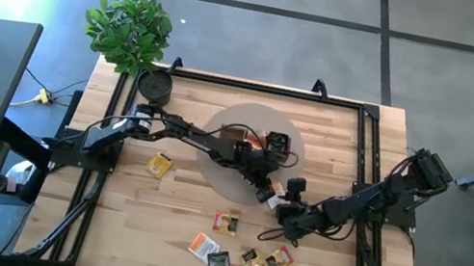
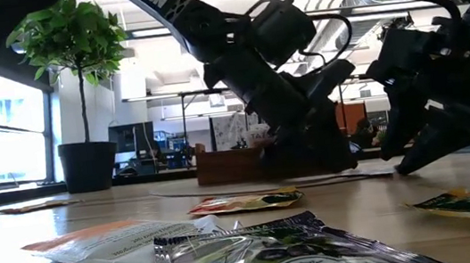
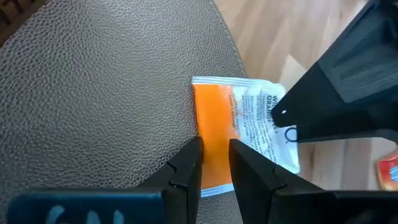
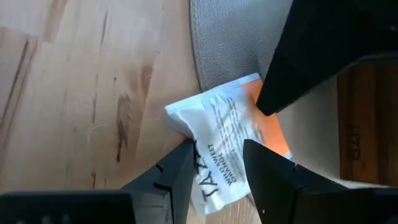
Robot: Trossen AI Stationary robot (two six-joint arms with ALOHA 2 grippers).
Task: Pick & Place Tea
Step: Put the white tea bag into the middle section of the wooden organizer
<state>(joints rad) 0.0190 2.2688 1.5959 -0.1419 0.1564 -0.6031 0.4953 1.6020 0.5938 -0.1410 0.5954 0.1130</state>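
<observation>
A white-and-orange tea packet point(image 3: 236, 118) point(image 4: 227, 134) point(image 1: 276, 192) lies at the table's middle, its orange end on the round grey mat point(image 3: 106, 93) and its white end on the wood. My left gripper point(image 3: 214, 158) point(image 1: 264, 193) points down at the orange end with a narrow gap between its fingers. My right gripper point(image 4: 217, 165) point(image 1: 282, 204) comes from the right and has the packet's white end between its fingers. My left gripper stands close over the packet's orange end point(image 3: 214, 134), a finger on either side of that strip; I cannot tell whether it touches. My right gripper has the packet's white end point(image 4: 217, 177) between its two fingers, slanting down from the table's right. The corner by one finger point(image 4: 177, 121) is crumpled. The packet stays on the table and the mat.
Several more tea packets point(image 1: 226, 221) point(image 1: 252, 261) lie on the wood toward the near edge, and a yellow one point(image 1: 158, 165) lies to the left. A wooden tray point(image 1: 260, 140) sits on the mat's far side. A plant point(image 1: 129, 26) and a black pot point(image 1: 155, 87) stand at the far left corner.
</observation>
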